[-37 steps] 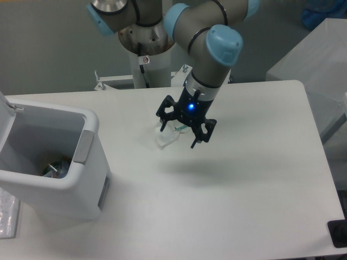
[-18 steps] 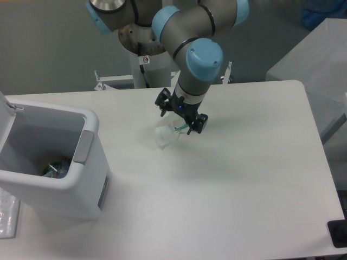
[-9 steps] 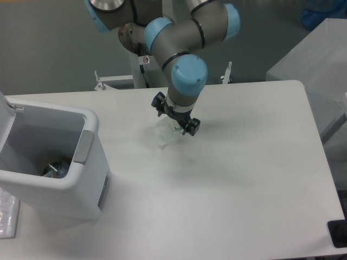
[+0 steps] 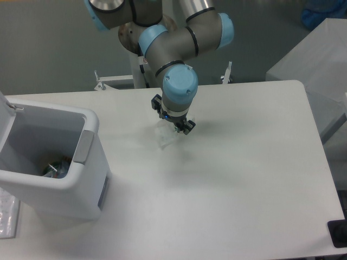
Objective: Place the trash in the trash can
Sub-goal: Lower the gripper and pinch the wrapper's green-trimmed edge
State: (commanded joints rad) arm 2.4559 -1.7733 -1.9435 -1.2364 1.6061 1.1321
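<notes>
The crumpled clear wrapper [image 4: 165, 137] with a green bit lies on the white table, just left of centre. My gripper [image 4: 172, 120] hangs low right over it, pointing down, open, with a black finger on either side of the wrapper's upper part; the wrist hides that part. The trash can [image 4: 89, 162], a white bin with a grey handle recess, stands at the left with its lid [image 4: 4, 116] swung up. Inside it, at the bottom, lies the crushed clear bottle [image 4: 56, 167] with a blue-white label.
The arm's base column [image 4: 146, 70] rises at the table's back edge. A grey box [image 4: 317, 65] stands off the right side. A clear plastic sheet [image 4: 6, 216] lies at the front left corner, and a black object [image 4: 339, 233] at the front right.
My gripper has moved left and down from above the table onto the wrapper, staying open. The wrapper and the trash can have not moved.
</notes>
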